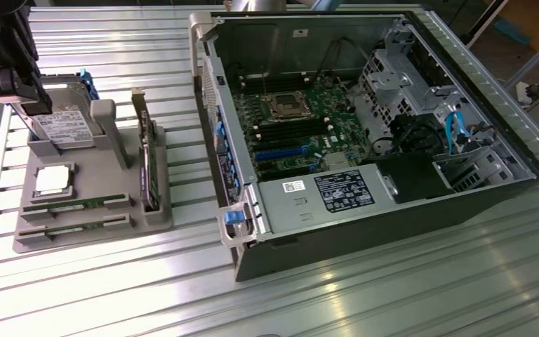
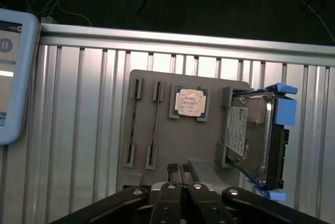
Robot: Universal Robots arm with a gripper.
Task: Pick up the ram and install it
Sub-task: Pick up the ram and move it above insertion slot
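Observation:
Two ram sticks, thin green boards, lie in slots at the front of the grey parts holder (image 1: pixel 92 235): one ram (image 1: pixel 75 203) and another ram (image 1: pixel 75 226) beside it. In the wrist view they appear edge-on as ram (image 2: pixel 135 124) and ram (image 2: pixel 155 124). My gripper (image 1: pixel 26 116) hangs above the holder's far end near the hard drive (image 1: pixel 64 126), well apart from the sticks. In the wrist view the gripper (image 2: pixel 183 188) is shut with nothing between its fingers.
The holder also carries a silver processor chip (image 2: pixel 189 102), a hard drive (image 2: pixel 251 135) with blue rails and an upright dark expansion card (image 1: pixel 146 151). The open computer case (image 1: pixel 494 151) lies at the exterior view's right, its motherboard (image 1: pixel 293 126) exposed. A tablet (image 2: pixel 13 72) sits nearby.

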